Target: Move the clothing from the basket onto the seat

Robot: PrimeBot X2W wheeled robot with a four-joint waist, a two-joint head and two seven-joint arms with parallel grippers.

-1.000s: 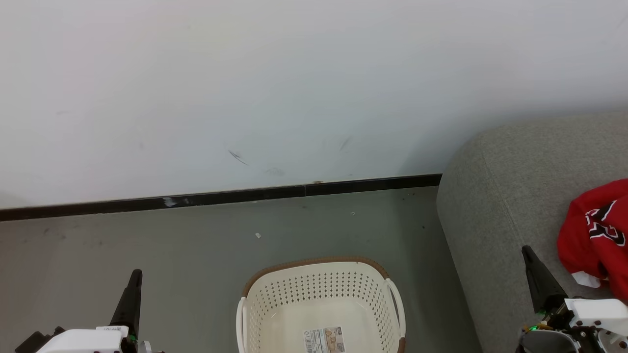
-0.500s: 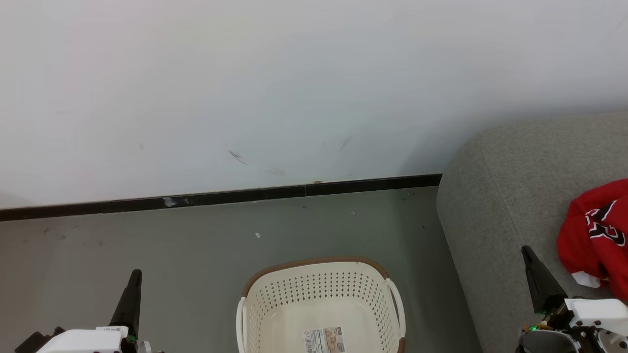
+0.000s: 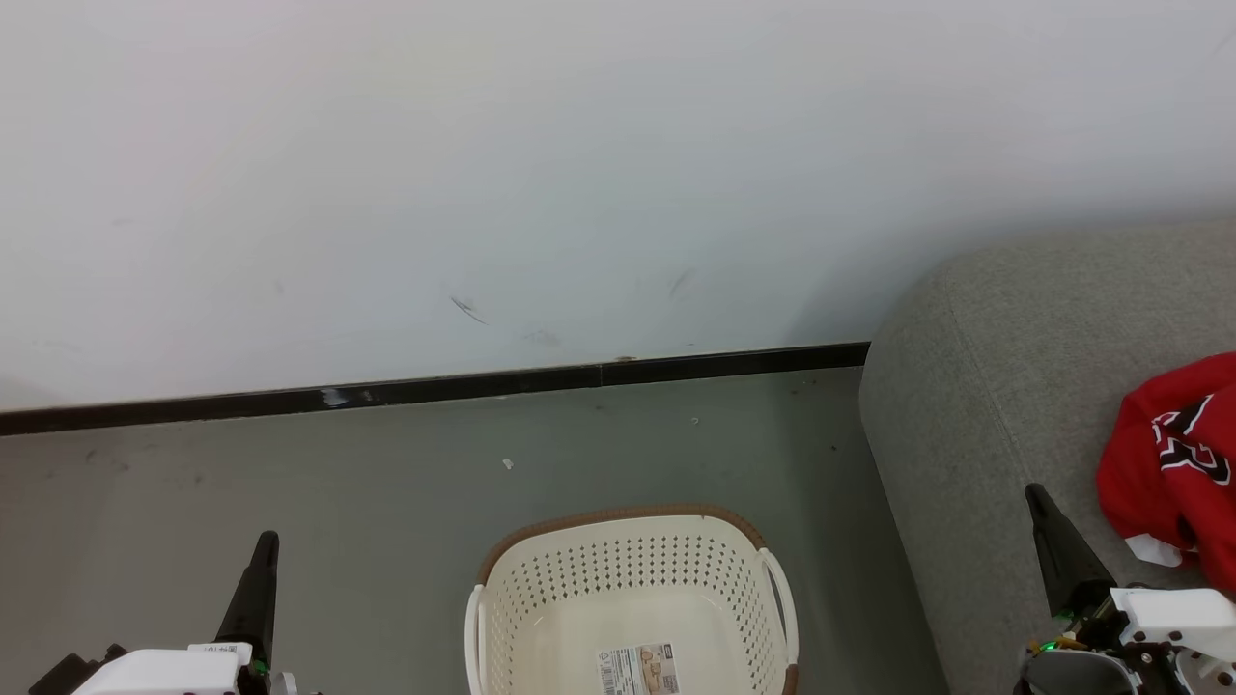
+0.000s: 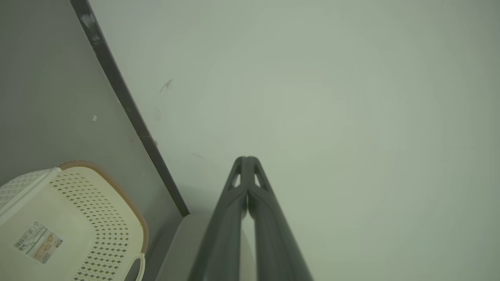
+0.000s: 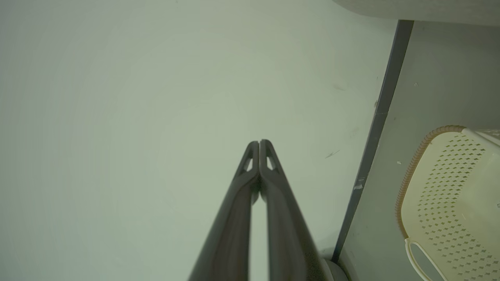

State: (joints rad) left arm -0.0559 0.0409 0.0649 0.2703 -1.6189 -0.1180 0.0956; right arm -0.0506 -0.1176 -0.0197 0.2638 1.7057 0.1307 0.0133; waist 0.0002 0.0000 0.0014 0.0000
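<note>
The cream basket (image 3: 632,579) with a brown rim stands on the floor at the bottom centre, holding nothing but a paper label (image 3: 637,669). Red clothing (image 3: 1173,463) with a black and white numeral lies bunched on the grey seat (image 3: 1004,386) at the right edge. My left gripper (image 3: 267,542) is shut at the lower left, over the floor beside the basket. My right gripper (image 3: 1038,497) is shut at the lower right, over the seat just left of the clothing. In the wrist views both grippers (image 4: 247,160) (image 5: 259,143) point at the wall, tips together, with the basket (image 4: 78,218) (image 5: 449,195) to one side.
A pale wall (image 3: 579,174) with a black skirting strip (image 3: 435,388) runs behind the grey floor (image 3: 386,483). The seat's rounded corner stands close to the basket's right side.
</note>
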